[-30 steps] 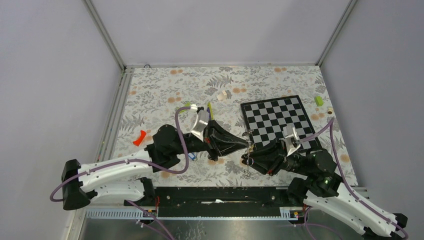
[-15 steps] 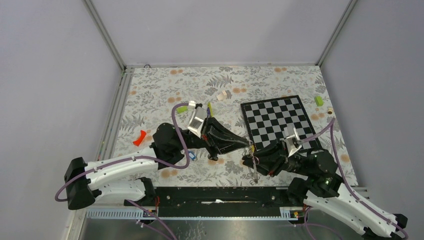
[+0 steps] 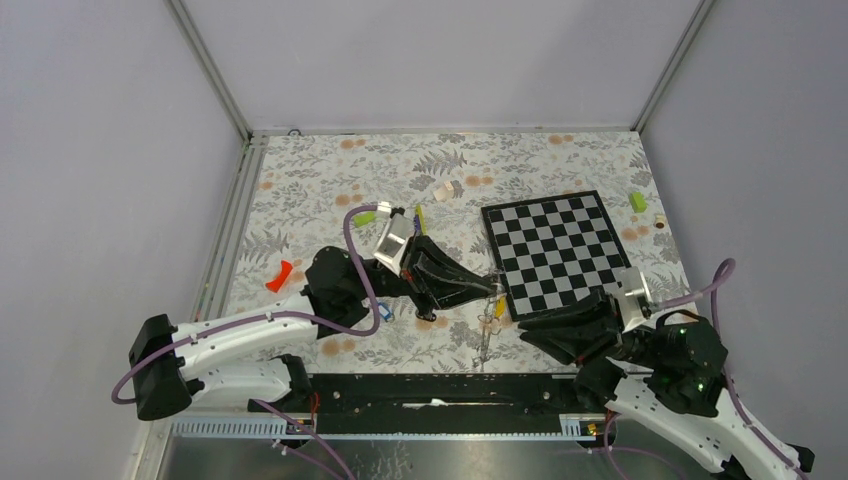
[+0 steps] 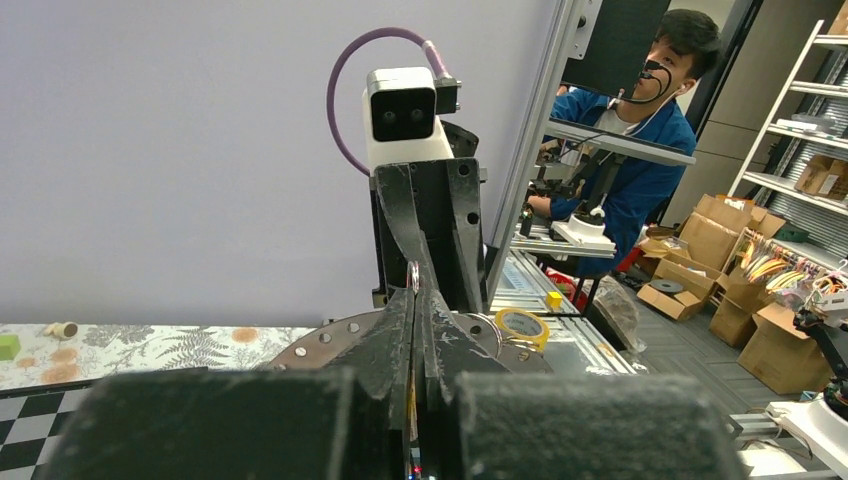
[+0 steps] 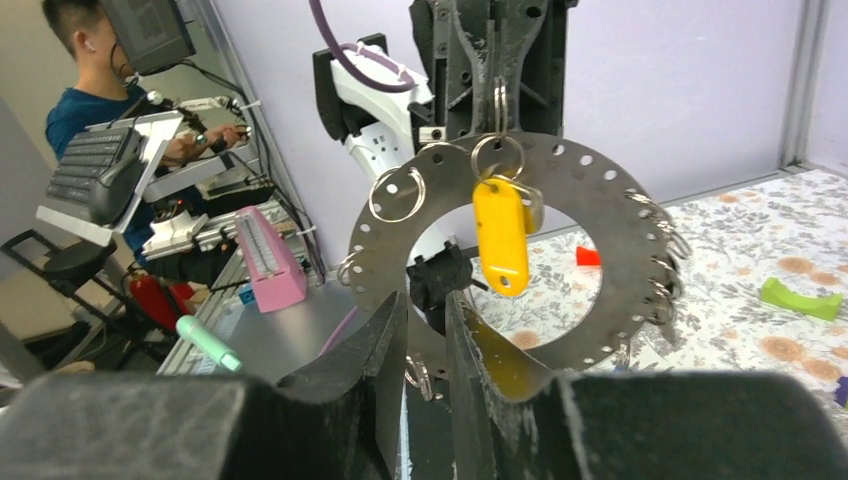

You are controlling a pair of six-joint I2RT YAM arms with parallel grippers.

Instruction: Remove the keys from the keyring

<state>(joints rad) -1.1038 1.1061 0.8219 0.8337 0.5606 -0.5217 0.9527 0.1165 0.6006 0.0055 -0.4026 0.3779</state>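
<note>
The keyring [image 5: 620,250] is a large flat grey metal hoop with holes and small split rings. It hangs upright from my left gripper [image 3: 493,289], which is shut on its top edge and also shows in the right wrist view [image 5: 497,90]. A yellow-tagged key [image 5: 500,236] hangs on the hoop. In the top view the hoop [image 3: 487,326] is edge-on. In the left wrist view my left gripper [image 4: 418,300] pinches the hoop [image 4: 320,340]. My right gripper [image 3: 528,335] is apart from the hoop, to its right; in its own view [image 5: 426,300] its jaws stand narrowly apart and empty.
A blue-tagged key [image 3: 385,312] lies on the floral cloth under the left arm. A red piece [image 3: 280,275] lies at the left. Lime-green blocks [image 3: 365,217] [image 3: 637,201] and a thin yellow-green stick [image 3: 420,219] lie farther back. The chessboard [image 3: 555,250] is at the right.
My right gripper has drawn back to the right, away from the hoop. The hoop still hangs from my left gripper alone. The left arm has hardly moved.
</note>
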